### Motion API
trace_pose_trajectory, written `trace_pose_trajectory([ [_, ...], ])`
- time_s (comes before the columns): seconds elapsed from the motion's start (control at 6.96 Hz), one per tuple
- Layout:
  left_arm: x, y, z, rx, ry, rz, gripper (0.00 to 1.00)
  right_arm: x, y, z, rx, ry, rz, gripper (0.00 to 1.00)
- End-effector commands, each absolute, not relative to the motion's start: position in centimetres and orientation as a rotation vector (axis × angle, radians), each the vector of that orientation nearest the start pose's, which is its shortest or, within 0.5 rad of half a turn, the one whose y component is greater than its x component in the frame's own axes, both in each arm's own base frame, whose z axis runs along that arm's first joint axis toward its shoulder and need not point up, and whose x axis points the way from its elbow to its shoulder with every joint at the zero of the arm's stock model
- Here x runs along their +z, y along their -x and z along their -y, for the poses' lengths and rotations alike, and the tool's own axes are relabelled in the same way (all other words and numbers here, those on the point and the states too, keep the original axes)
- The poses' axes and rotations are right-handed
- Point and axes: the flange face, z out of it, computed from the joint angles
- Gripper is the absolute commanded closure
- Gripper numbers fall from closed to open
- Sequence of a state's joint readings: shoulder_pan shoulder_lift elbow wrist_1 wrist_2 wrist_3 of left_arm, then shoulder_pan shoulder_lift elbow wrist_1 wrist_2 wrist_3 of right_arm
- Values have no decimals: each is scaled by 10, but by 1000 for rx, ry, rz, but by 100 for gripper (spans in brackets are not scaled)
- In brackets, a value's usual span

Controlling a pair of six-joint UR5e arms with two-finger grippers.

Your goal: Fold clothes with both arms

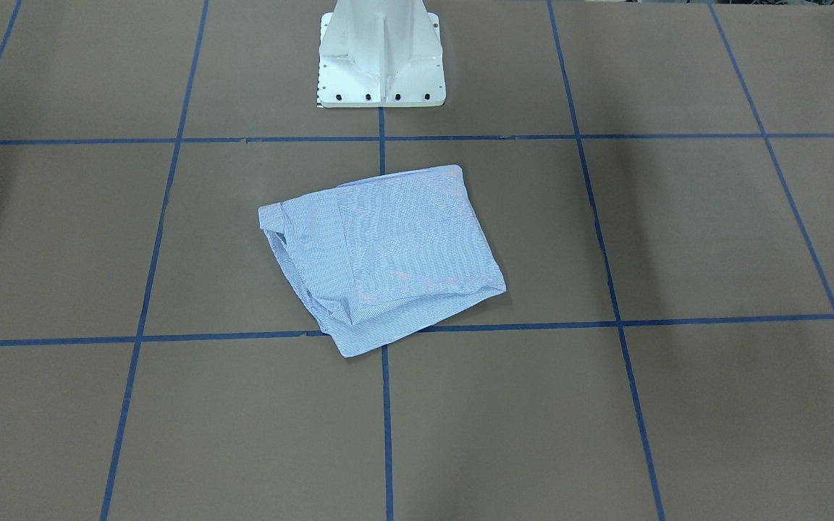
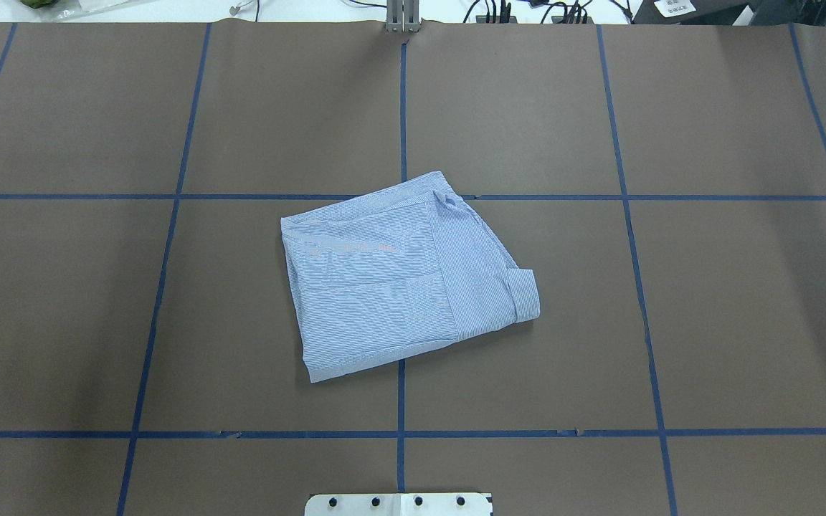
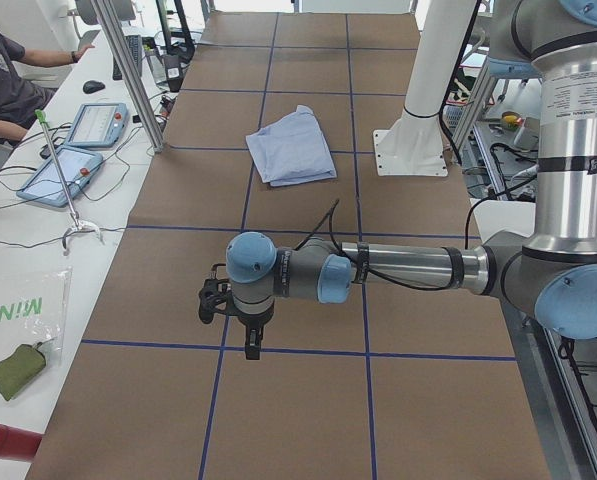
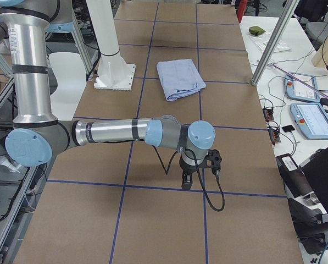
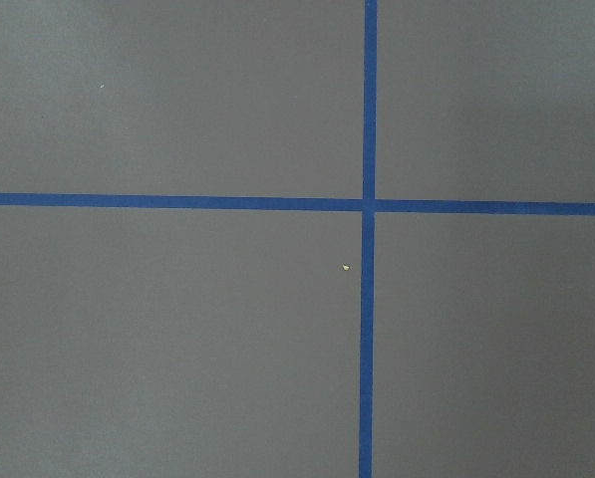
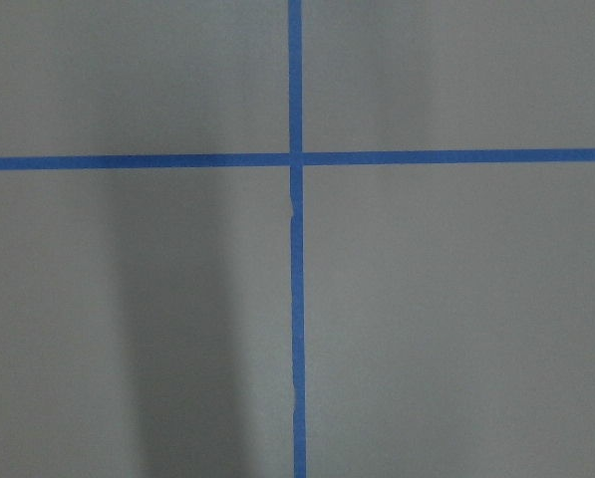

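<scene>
The light blue-and-white striped shirt (image 1: pixel 381 260) lies folded into a compact, roughly square bundle in the middle of the brown table (image 2: pixel 399 276), also seen in both side views (image 3: pixel 293 145) (image 4: pixel 179 78). Neither arm touches it. My left gripper (image 3: pixel 250 340) hangs over the table far off to the left end, pointing down. My right gripper (image 4: pixel 188 181) hangs the same way far off to the right end. Both show only in side views, so I cannot tell whether they are open or shut. Both wrist views show only brown table with blue tape lines.
The white pedestal base (image 1: pixel 381 58) stands just behind the shirt. Blue tape lines (image 2: pixel 401 107) grid the table. Tablets (image 3: pixel 68 170) (image 4: pixel 312 118), cables and aluminium posts (image 3: pixel 128 70) line the far side bench, where a seated operator (image 3: pixel 8 80) shows.
</scene>
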State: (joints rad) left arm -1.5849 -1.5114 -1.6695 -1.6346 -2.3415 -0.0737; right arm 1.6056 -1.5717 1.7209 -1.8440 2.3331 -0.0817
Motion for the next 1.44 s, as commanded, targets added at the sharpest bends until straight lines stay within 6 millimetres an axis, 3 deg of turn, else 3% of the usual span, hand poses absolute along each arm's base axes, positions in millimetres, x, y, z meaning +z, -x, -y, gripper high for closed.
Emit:
trace_pose_trajectory([
  [0.0, 630, 71, 472, -41, -81, -769, 0, 620, -79, 432, 77, 113, 767, 0],
  [0.43, 630, 71, 473, -40, -85, -766, 0, 631, -77, 432, 60, 84, 762, 0],
  [0.72, 630, 71, 473, -40, -85, -766, 0, 649, -77, 433, 43, 56, 735, 0],
  [1.29, 630, 71, 473, -40, -85, -766, 0, 636, -74, 437, 35, 30, 749, 0],
])
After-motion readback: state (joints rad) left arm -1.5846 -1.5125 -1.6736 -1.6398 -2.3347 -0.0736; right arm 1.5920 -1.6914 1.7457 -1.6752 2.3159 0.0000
